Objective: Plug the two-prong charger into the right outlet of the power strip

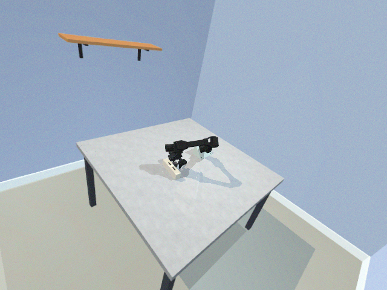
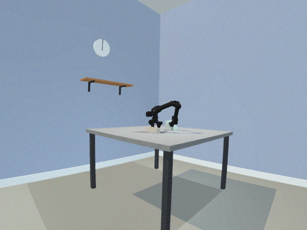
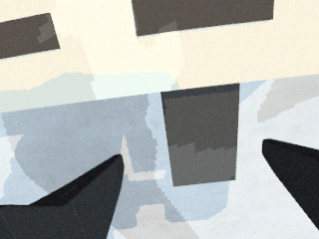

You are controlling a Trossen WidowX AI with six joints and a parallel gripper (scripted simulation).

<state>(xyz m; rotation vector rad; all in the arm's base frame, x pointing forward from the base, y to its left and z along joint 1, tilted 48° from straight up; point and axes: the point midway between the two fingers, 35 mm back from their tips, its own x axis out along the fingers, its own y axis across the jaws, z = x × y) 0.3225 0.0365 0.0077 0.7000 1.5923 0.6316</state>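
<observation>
Grey tabletop (image 1: pixel 193 212) (image 2: pixel 171 142), blue walls (image 1: pixel 109 90) (image 2: pixel 49 98) behind. Top view: we list one black arm (image 1: pixel 195 143) (image 2: pixel 166 106), its gripper (image 1: pixel 179 164) (image 2: pixel 155 126) (image 3: pixel 191 153) low beside a cream power strip (image 1: pixel 169 170) (image 2: pixel 150 129) (image 3: pixel 214 57). Exterior view: we note one orange shelf (image 2: pixel 106 82) and a round clock (image 2: pixel 105 48). Wrist view: we record jaws spread, nothing gripped; dark slots in the strip; one dark grey block (image 3: pixel 203 136) at its edge, possibly the charger; we cannot tell.

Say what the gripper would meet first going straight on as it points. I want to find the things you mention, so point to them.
Probably the dark block (image 3: pixel 203 134), likely the charger: it lines up with the gap of the open gripper (image 1: pixel 179 165) (image 2: pixel 155 127) (image 3: pixel 191 153), though depth is unclear.
</observation>
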